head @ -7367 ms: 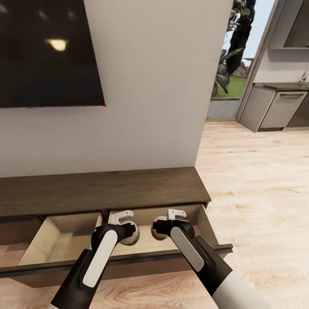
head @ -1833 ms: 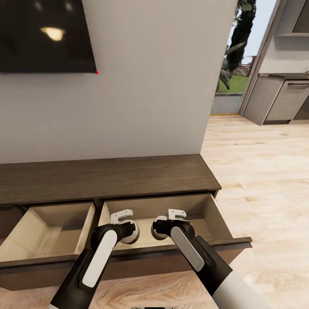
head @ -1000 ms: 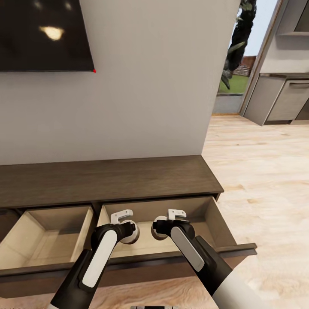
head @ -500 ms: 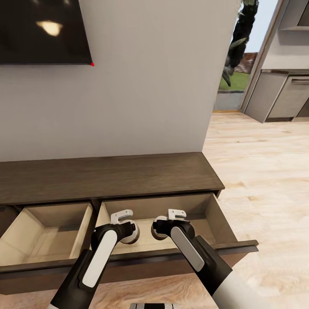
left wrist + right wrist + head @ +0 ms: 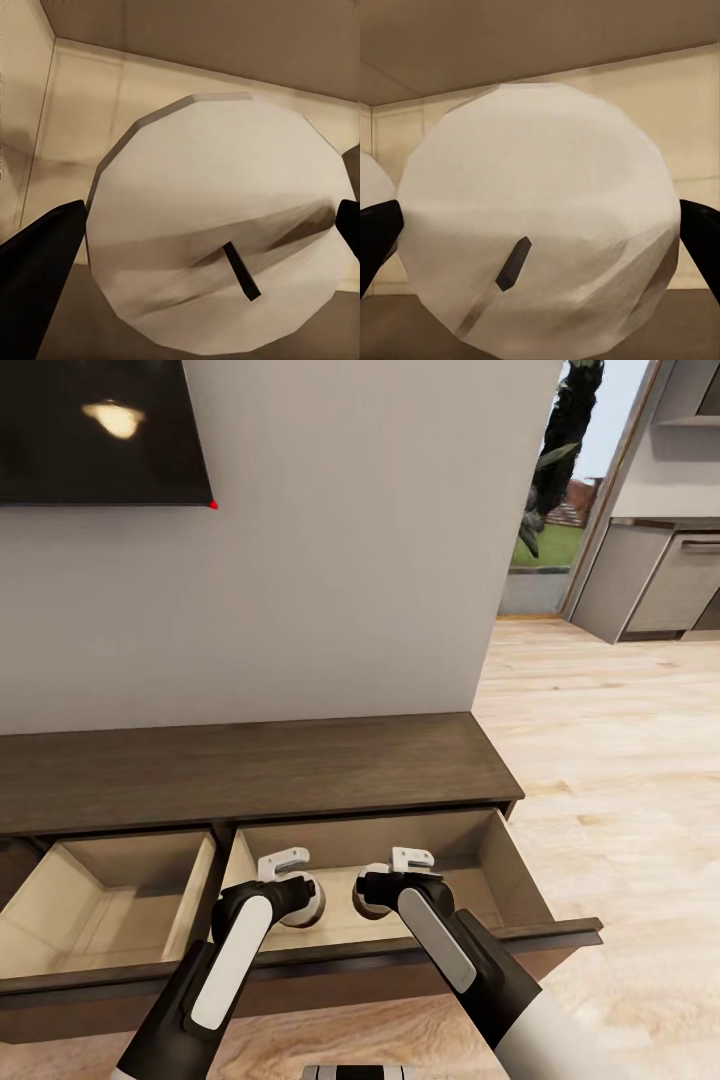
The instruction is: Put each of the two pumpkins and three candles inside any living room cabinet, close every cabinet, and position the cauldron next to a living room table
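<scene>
- The left gripper (image 5: 300, 901) is closed on a candle (image 5: 217, 225), its dark fingers (image 5: 34, 259) pressed to either side of the pale wax; a short dark wick (image 5: 241, 271) shows on the candle's end.
- The right gripper (image 5: 368, 893) is likewise clamped on a 2nd candle (image 5: 536, 217), a finger at each flank and a dark wick (image 5: 514, 264) on its face.
- In the head view both held candles sit side by side, near each other but apart, over the right-hand open drawer (image 5: 500, 860).
- Beige drawer walls and floor lie behind each candle in the wrist views; I cannot tell whether either candle touches the drawer floor.
- The cabinet (image 5: 250, 770) stands against the off-white wall (image 5: 350, 560), with 2 drawers pulled out; the left drawer (image 5: 110, 900) shows a bare beige inside.
- The cabinet's top is a dark-brown surface.
- A black TV (image 5: 95, 430) hangs on the wall above the cabinet.
- Light wood floor (image 5: 620, 760) runs to the right, toward grey kitchen units (image 5: 660, 590) and a window with greenery (image 5: 545, 490).
</scene>
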Robot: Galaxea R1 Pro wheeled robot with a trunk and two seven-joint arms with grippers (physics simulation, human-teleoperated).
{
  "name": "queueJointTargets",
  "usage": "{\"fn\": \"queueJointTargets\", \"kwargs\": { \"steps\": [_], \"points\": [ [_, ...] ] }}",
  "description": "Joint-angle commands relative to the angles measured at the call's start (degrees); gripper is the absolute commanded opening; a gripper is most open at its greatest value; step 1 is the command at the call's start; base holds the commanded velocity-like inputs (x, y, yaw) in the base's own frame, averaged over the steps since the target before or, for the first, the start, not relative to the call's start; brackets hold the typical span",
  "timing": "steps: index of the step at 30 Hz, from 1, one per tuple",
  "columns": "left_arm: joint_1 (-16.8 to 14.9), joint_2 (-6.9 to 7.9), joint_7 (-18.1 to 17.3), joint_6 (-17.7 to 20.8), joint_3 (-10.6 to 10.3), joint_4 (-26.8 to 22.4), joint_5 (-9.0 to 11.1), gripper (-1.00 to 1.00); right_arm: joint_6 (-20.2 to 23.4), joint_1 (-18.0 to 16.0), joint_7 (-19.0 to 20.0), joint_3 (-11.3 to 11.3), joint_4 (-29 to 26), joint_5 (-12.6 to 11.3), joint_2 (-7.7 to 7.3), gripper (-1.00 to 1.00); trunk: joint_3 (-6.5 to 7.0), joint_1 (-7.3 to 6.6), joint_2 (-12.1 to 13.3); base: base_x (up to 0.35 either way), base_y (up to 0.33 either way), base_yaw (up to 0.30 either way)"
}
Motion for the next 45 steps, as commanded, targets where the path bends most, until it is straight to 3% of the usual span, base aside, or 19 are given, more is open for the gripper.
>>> {"fn": "queueJointTargets", "kwargs": {
  "steps": [1, 2, 7, 8, 21, 27, 45],
  "points": [
    [0.0, 0.00, 0.6, 0.1, 0.0, -0.1, 0.6, -1.00, 0.0, -0.1, -0.6, 0.1, -0.1, -0.5, -0.01, -1.00, -0.05, -0.01, 0.0, 0.000, 0.000, 0.000],
    [0.0, -0.01, 0.6, 0.1, 0.0, -0.1, 0.6, -1.00, 0.0, -0.1, -0.6, 0.1, -0.1, -0.5, -0.01, 1.00, -0.05, -0.01, 0.0, 0.000, 0.000, 0.000],
    [0.0, 0.06, 0.6, 0.1, 0.0, -0.1, 0.6, -1.00, 0.0, -0.1, -0.5, 0.1, -0.1, -0.5, -0.01, 1.00, -0.05, -0.01, 0.0, 0.000, 0.000, 0.000],
    [0.0, 0.06, 0.6, 0.1, 0.0, -0.1, 0.6, 1.00, 0.0, -0.1, -0.5, 0.1, -0.1, -0.5, -0.01, 1.00, -0.05, -0.01, 0.0, 0.000, 0.000, 0.000],
    [0.0, 0.07, 0.4, 0.1, 0.2, -0.6, 0.6, 1.00, 0.0, -0.1, -0.5, 0.1, -0.1, -0.5, -0.01, 1.00, -0.05, -0.01, 0.0, 0.000, 0.000, 0.000],
    [0.0, 0.00, 0.6, 0.3, 0.3, -0.8, 0.7, 1.00, 0.0, -0.1, -0.5, 0.1, -0.1, -0.5, -0.01, 1.00, 1.28, -0.18, 0.1, 0.000, 0.000, 0.000],
    [-0.2, -0.42, 0.9, 2.3, 0.4, -0.8, 1.5, 1.00, 0.1, -0.1, -0.5, 0.0, 0.0, -0.8, -0.01, 1.00, 4.51, -4.13, 7.3, -0.047, 0.010, 0.000]
  ]
}}
